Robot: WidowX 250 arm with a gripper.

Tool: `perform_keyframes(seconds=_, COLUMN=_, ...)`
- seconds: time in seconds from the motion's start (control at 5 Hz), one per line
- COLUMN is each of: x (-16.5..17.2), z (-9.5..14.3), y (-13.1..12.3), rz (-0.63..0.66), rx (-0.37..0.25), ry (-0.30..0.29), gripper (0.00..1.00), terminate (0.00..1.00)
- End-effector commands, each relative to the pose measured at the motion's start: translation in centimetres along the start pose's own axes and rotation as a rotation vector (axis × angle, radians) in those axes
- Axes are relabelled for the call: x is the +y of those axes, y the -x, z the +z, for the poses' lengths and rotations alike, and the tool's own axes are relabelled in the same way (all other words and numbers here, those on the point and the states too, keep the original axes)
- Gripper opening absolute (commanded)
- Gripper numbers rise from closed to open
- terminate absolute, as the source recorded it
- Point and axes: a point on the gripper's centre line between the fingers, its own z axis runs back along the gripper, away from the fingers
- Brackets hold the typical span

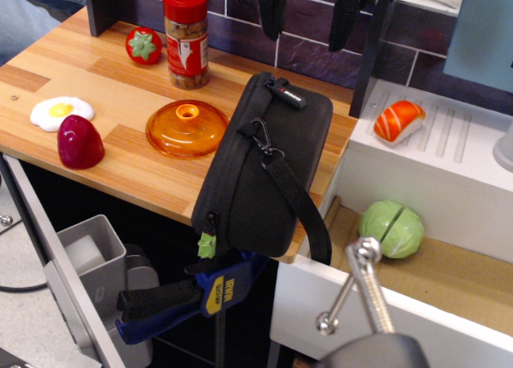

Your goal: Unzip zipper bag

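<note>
The zipper bag [256, 159] is a large black fabric case with rounded corners. It lies tilted on the wooden counter [96, 79], with its near end hanging over the front edge. Its lime-green zipper pull [207, 245] sits at the near left corner. A black strap [300, 204] hangs from a metal clip [263, 139] on top. A small black tag with red and white lettering [286, 93] is at the far end. My gripper [309, 33] hangs at the top of the view, above and behind the bag's far end, with its two black fingers apart and empty.
A blue clamp [184, 300] is below the bag's near end at the counter edge. An orange lid [187, 127], red-lidded jar [186, 39], toy strawberry [143, 45], fried egg [61, 111] and magenta object [78, 142] stand left. Sushi [398, 119], cabbage [391, 229] and a metal handle [365, 280] are right.
</note>
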Motion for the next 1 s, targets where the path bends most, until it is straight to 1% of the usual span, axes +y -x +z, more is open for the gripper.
perform_keyframes(seconds=0.0, x=0.0, z=0.0, y=0.0, rz=0.000, rx=0.000, ry=0.000, gripper=1.00, terminate=0.00)
perform_keyframes(seconds=0.2, x=-0.5, z=1.6, y=3.8, rz=-0.117, rx=-0.047, ry=0.028, gripper=1.00, terminate=0.00)
perform_keyframes(seconds=0.4, x=0.1, z=2.8, y=7.8, rz=-0.199, rx=-0.031, ry=0.073, gripper=1.00, terminate=0.00)
perform_keyframes(seconds=0.6, x=1.2, z=2.1, y=12.2, rz=-0.261, rx=-0.010, ry=0.065, gripper=1.00, terminate=0.00)
perform_keyframes(seconds=0.8, x=2.1, z=0.4, y=15.6, rz=-0.238, rx=0.014, ry=0.034, gripper=1.00, terminate=0.00)
